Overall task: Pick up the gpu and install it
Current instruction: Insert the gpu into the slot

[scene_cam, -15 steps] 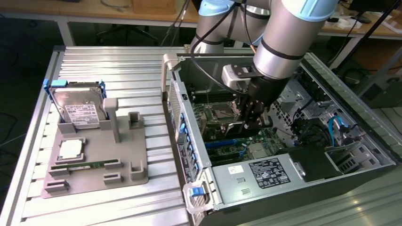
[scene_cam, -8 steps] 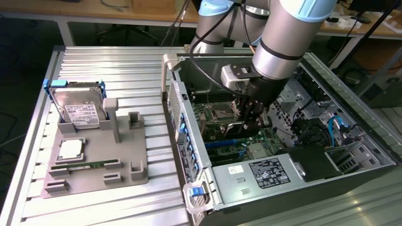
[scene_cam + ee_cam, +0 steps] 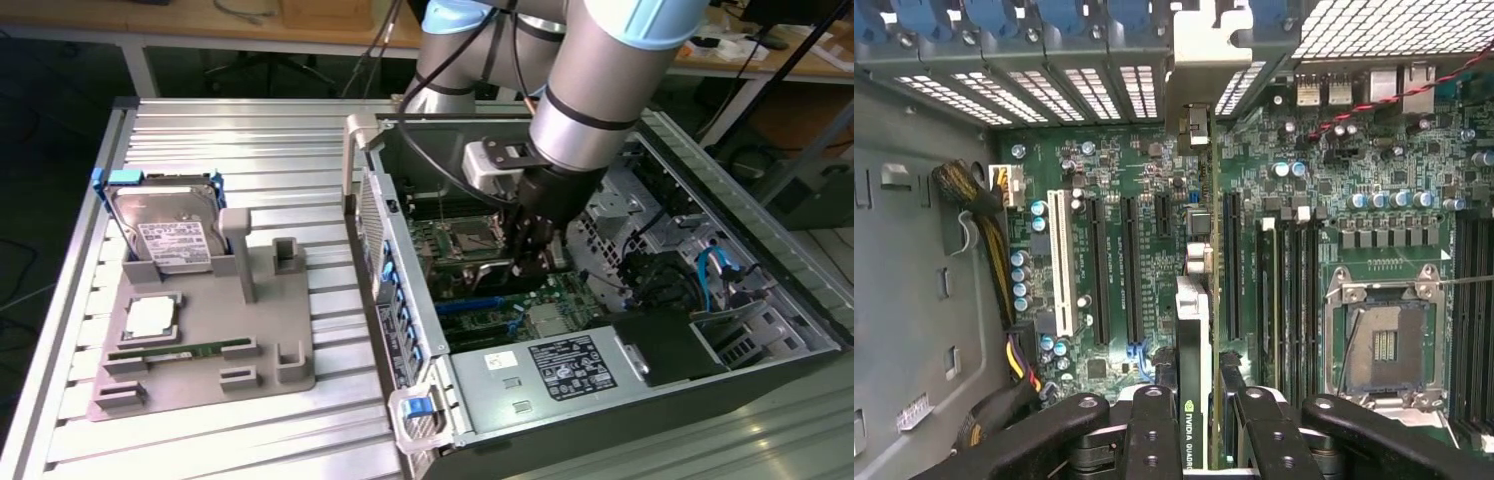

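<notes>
Jaws of the gripper (image 3: pixel 1199 405) clamp the gpu (image 3: pixel 1194 330) edge-on, its long axis running straight ahead along the motherboard (image 3: pixel 1144 250) slots below, inside the case (image 3: pixel 747 370)

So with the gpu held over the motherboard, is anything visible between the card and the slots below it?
Nothing visible. In the wrist view the gripper holds the gpu edge-on above the motherboard, and the long slots around it look empty. The card hides the board directly under it.
</notes>
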### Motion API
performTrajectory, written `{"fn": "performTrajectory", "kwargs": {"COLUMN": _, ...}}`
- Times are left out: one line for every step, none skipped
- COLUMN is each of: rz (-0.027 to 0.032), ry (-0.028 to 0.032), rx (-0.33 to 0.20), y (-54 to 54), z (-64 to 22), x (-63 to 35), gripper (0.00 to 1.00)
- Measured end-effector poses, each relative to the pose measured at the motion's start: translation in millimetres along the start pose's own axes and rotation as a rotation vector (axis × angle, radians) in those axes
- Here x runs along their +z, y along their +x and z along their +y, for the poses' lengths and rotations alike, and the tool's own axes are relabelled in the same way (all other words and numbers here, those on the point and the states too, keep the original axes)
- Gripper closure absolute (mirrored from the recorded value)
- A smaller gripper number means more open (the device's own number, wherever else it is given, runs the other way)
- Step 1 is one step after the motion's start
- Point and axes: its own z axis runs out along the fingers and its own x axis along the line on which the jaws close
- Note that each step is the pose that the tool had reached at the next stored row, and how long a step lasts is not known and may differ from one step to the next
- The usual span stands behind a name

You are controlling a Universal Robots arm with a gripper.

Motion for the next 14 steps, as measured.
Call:
{"fn": "performTrajectory", "kwargs": {"rz": -0.0001, "ry": 0.0, "rx": 0.0, "y": 0.0, "z": 0.7, "x": 0.2, "gripper": 0.73}}
{"fn": "performTrajectory", "kwargs": {"rz": -0.0002, "ry": 0.0, "rx": 0.0, "y": 0.0, "z": 1.7, "x": 0.5, "gripper": 0.73}}
{"fn": "performTrajectory", "kwargs": {"rz": -0.0001, "ry": 0.0, "rx": 0.0, "y": -0.1, "z": 2.9, "x": 0.8, "gripper": 0.73}}
{"fn": "performTrajectory", "kwargs": {"rz": -0.0001, "ry": 0.0, "rx": 0.0, "y": -0.2, "z": 3.9, "x": 1.0, "gripper": 0.73}}
{"fn": "performTrajectory", "kwargs": {"rz": -0.0001, "ry": 0.0, "rx": 0.0, "y": -0.2, "z": 4.9, "x": 1.3, "gripper": 0.73}}
{"fn": "performTrajectory", "kwargs": {"rz": -0.0001, "ry": 0.0, "rx": 0.0, "y": -0.3, "z": 5.7, "x": 1.5, "gripper": 0.73}}
{"fn": "performTrajectory", "kwargs": {"rz": -0.0002, "ry": 0.0, "rx": 0.0, "y": -0.3, "z": 6.4, "x": 1.7, "gripper": 0.73}}
{"fn": "performTrajectory", "kwargs": {"rz": -0.0001, "ry": 0.0, "rx": 0.0, "y": -0.3, "z": 7.2, "x": 1.9, "gripper": 0.73}}
{"fn": "performTrajectory", "kwargs": {"rz": -0.0001, "ry": 0.0, "rx": 0.0, "y": -0.4, "z": 7.9, "x": 2.0, "gripper": 0.73}}
{"fn": "performTrajectory", "kwargs": {"rz": -0.0001, "ry": 0.0, "rx": 0.0, "y": -0.4, "z": 8.6, "x": 2.3, "gripper": 0.73}}
{"fn": "performTrajectory", "kwargs": {"rz": -0.0001, "ry": 0.0, "rx": 0.0, "y": -0.4, "z": 9.2, "x": 2.5, "gripper": 0.73}}
{"fn": "performTrajectory", "kwargs": {"rz": -0.0002, "ry": 0.0001, "rx": 0.0, "y": -0.5, "z": 10.0, "x": 2.8, "gripper": 0.73}}
{"fn": "performTrajectory", "kwargs": {"rz": -0.0002, "ry": 0.0001, "rx": 0.0, "y": -0.6, "z": 10.7, "x": 3.1, "gripper": 0.73}}
{"fn": "performTrajectory", "kwargs": {"rz": -0.0002, "ry": 0.0, "rx": 0.0, "y": -0.6, "z": 11.3, "x": 3.3, "gripper": 0.73}}
